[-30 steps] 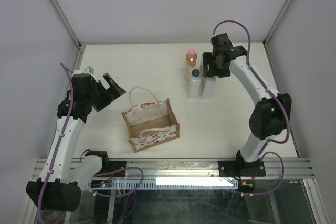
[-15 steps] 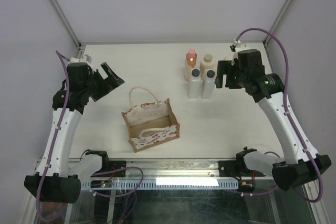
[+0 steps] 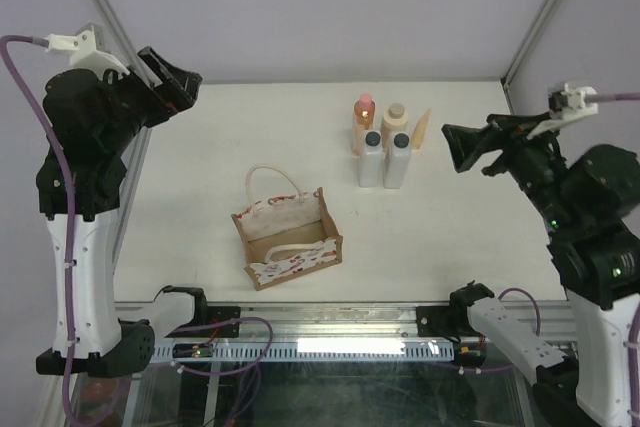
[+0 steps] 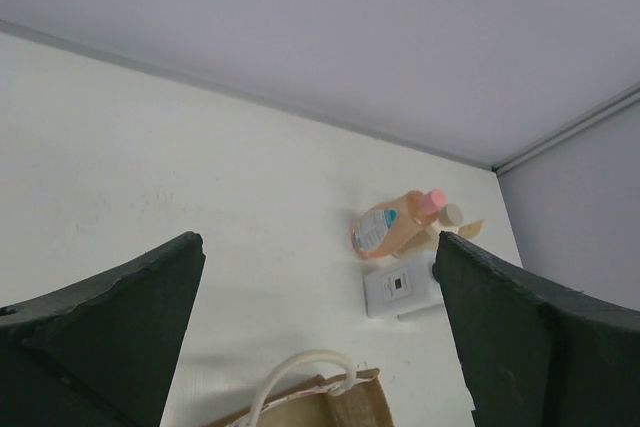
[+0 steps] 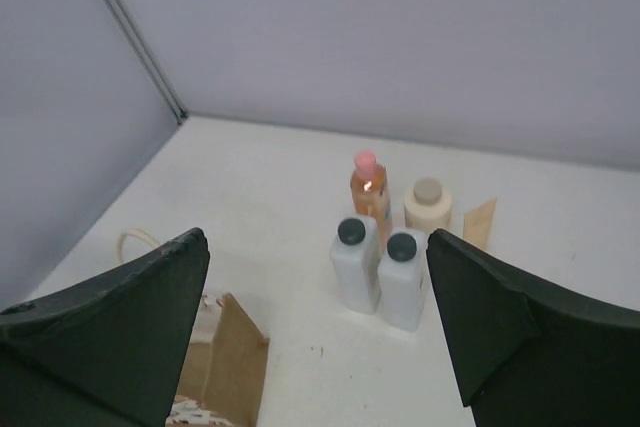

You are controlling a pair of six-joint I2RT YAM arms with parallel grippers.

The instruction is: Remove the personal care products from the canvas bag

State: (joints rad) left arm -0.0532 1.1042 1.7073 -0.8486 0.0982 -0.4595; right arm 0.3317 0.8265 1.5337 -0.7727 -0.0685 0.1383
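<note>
Four bottles stand upright in a cluster at the back of the table: the orange bottle (image 3: 363, 119) with a pink cap, the beige bottle (image 3: 396, 122), and two white bottles (image 3: 371, 159) (image 3: 398, 160) with dark caps. The canvas bag (image 3: 288, 232) stands open at the front centre, and no bottle shows inside it. My left gripper (image 3: 176, 85) is open and empty, raised high at the far left. My right gripper (image 3: 455, 147) is open and empty, raised to the right of the bottles. The right wrist view shows the bottles (image 5: 354, 262) and the bag corner (image 5: 225, 367). The left wrist view shows the orange bottle (image 4: 390, 229) and the bag handle (image 4: 300, 372).
A small tan wedge-shaped piece (image 3: 422, 130) stands just right of the beige bottle, and it also shows in the right wrist view (image 5: 479, 221). Grey walls with metal corner posts (image 3: 110, 22) enclose the white table (image 3: 250, 127).
Both arms have risen and pulled back. The right gripper left the bottle cluster and moved right and up. The left gripper swung up to the far left. Bottles and bag have not moved.
</note>
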